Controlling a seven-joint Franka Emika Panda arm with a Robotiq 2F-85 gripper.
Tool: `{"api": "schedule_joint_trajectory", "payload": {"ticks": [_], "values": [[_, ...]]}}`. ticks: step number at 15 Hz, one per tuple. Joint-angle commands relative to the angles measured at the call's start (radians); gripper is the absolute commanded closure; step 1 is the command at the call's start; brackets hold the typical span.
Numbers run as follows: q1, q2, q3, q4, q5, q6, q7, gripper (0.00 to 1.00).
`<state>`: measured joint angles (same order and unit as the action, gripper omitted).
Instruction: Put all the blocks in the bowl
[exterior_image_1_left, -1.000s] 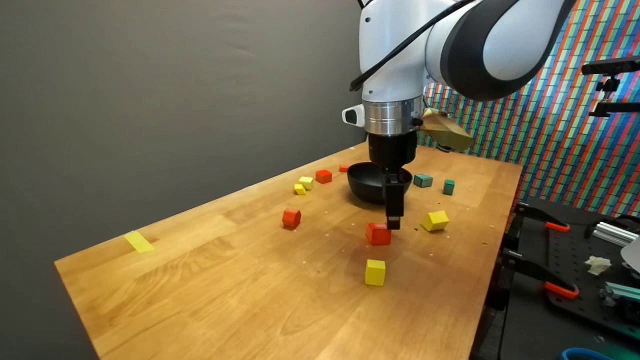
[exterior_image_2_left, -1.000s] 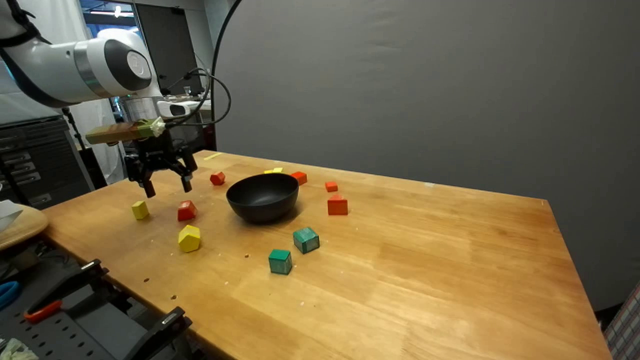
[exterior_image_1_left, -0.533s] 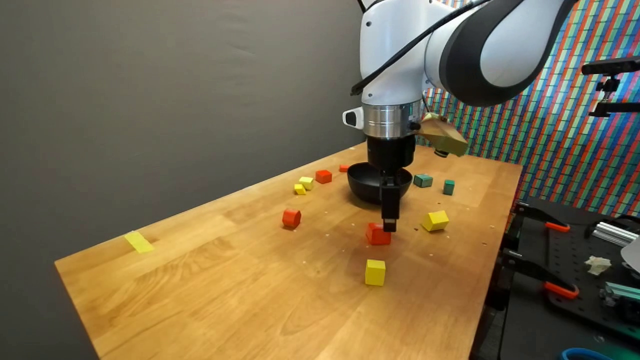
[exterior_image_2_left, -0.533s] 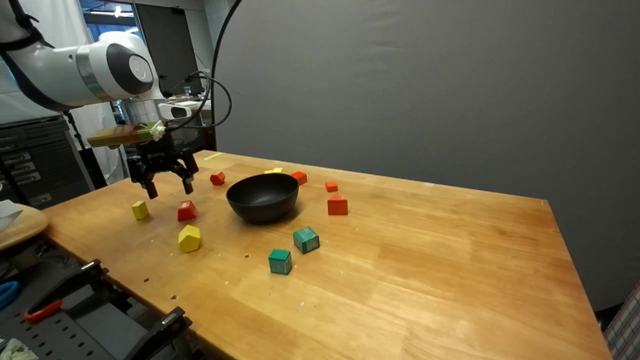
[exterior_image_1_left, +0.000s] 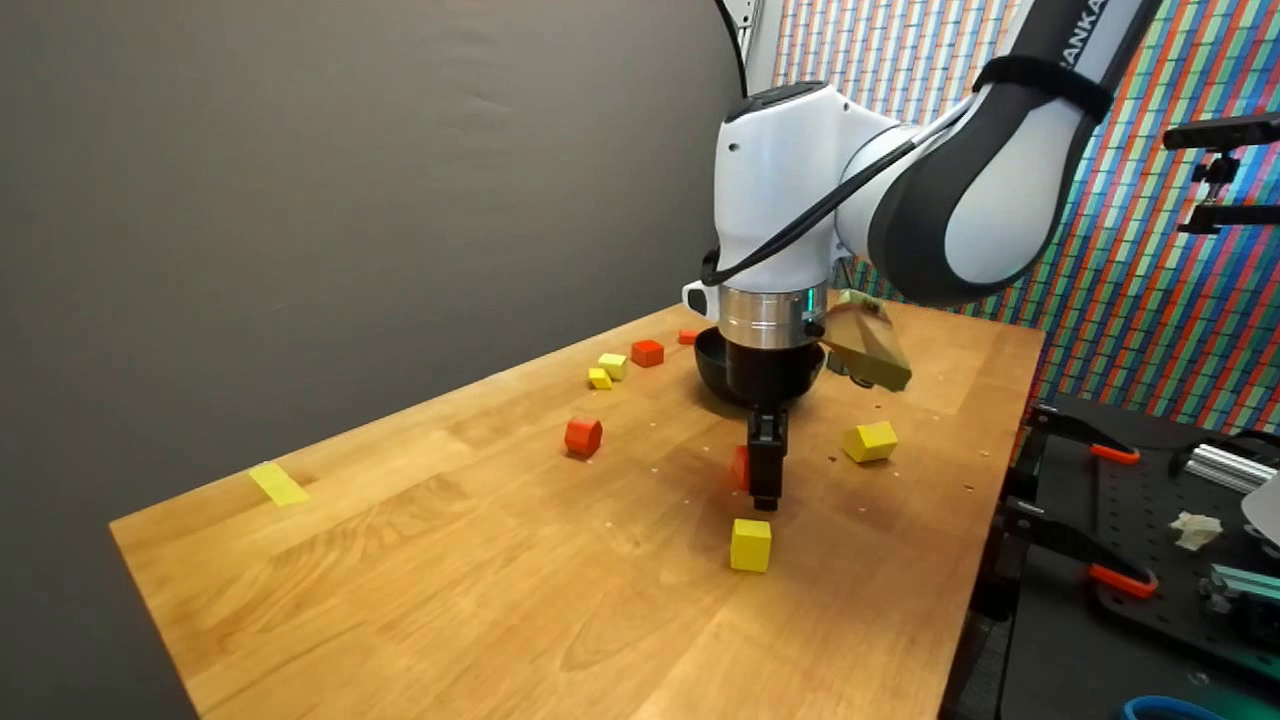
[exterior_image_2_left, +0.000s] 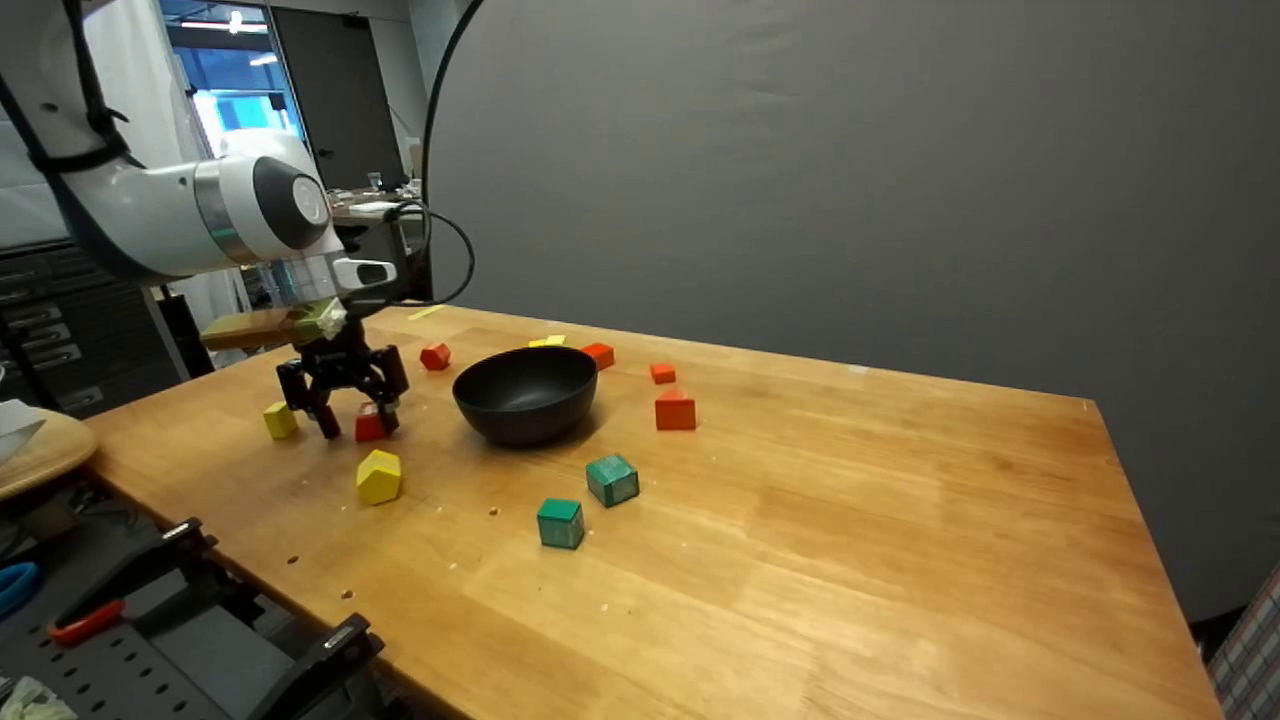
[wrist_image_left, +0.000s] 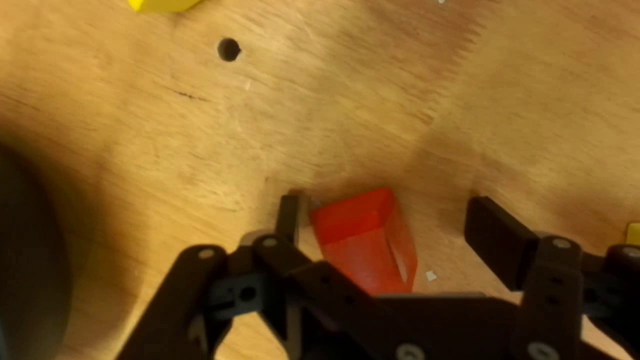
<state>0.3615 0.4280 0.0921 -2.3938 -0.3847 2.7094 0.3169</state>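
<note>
My gripper (wrist_image_left: 382, 217) is open, low over the table, its fingers on either side of a red block (wrist_image_left: 370, 250), one finger very close to it. The gripper also shows in both exterior views (exterior_image_1_left: 765, 500) (exterior_image_2_left: 359, 425), partly hiding that block (exterior_image_1_left: 740, 468) (exterior_image_2_left: 368, 430). The black bowl (exterior_image_2_left: 525, 420) stands beside it; no block shows inside. A yellow block (exterior_image_1_left: 750, 546) and another yellow block (exterior_image_2_left: 379, 478) lie near the gripper. Two teal blocks (exterior_image_2_left: 561, 523) (exterior_image_2_left: 612, 480), small yellow blocks (exterior_image_1_left: 612, 366) and several red or orange blocks (exterior_image_1_left: 583, 437) (exterior_image_2_left: 675, 411) lie around the bowl.
A flat pale-yellow strip (exterior_image_1_left: 278, 483) lies near the table's far edge. Clamps with orange handles (exterior_image_1_left: 1115, 455) grip the table's side by a black perforated plate (exterior_image_1_left: 1140, 530). A grey wall (exterior_image_2_left: 850, 180) rises behind the table.
My gripper has come down from above the red block until its open fingers are on either side of it. The blocks and bowl have not moved.
</note>
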Motion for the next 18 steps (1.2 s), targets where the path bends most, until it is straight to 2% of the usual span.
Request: {"api": "schedule_joint_trajectory", "payload": {"ticks": [1,4,5,7,9,13,16,18], "values": [[0.067,0.032,-0.062,0.025,-0.032,0.055,0.042,0.47],[0.093,0.009,-0.089,0.009,-0.035,0.052,0.055,0.7],[0.099,-0.011,-0.095,-0.005,-0.038,0.051,0.063,0.74],[0.113,-0.062,-0.124,-0.043,-0.056,0.083,0.098,0.77],[0.109,-0.132,-0.162,-0.106,-0.063,0.17,0.148,0.77],[0.054,-0.267,-0.253,-0.222,-0.048,0.289,0.175,0.77],[0.022,-0.31,-0.334,-0.25,-0.05,0.353,0.192,0.77],[0.036,-0.291,-0.411,-0.216,-0.096,0.368,0.242,0.77]]}}
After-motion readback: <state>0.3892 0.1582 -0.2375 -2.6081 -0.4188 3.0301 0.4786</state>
